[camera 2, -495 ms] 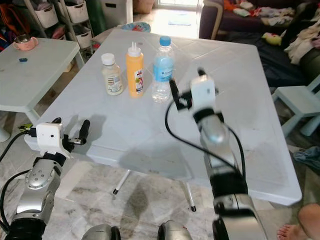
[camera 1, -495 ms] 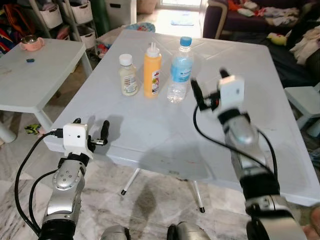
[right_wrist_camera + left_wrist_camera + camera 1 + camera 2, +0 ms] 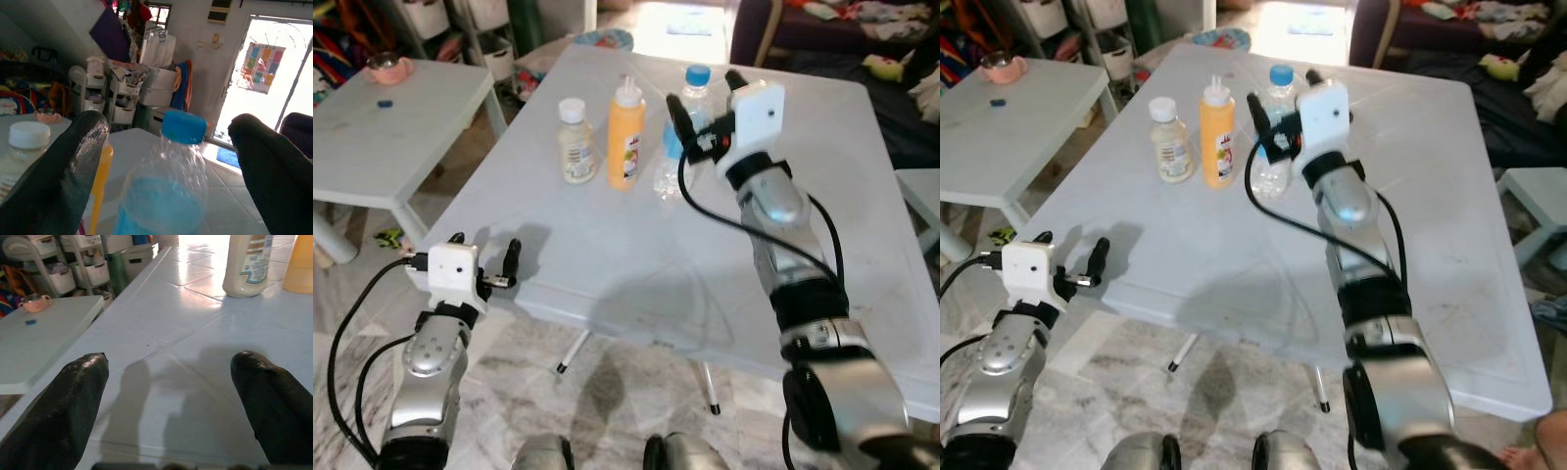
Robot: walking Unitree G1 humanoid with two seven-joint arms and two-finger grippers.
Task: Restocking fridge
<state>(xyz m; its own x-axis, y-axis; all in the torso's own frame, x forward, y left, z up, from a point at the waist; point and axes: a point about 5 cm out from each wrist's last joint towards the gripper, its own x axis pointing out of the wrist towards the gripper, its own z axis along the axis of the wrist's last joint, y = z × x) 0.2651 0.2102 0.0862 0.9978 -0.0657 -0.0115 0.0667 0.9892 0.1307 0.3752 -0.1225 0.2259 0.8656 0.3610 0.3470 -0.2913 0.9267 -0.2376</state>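
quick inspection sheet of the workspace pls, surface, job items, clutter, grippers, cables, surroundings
surface: white tiled-pattern table, bare apart from three bottles at its far side.
job's things: white-capped bottle, orange squeeze bottle and blue-capped water bottle upright in a row, robot's left to right.
clutter: nothing seen on the table.
grippers: right gripper open, raised at the water bottle, a finger on each side of it, contact not clear; left gripper open, low at the table's near edge, holding nothing.
cables: black cables loop along both arms, one hanging over the table.
surroundings: second white table with a pink cup, storage shelves, dark sofa with clothes.
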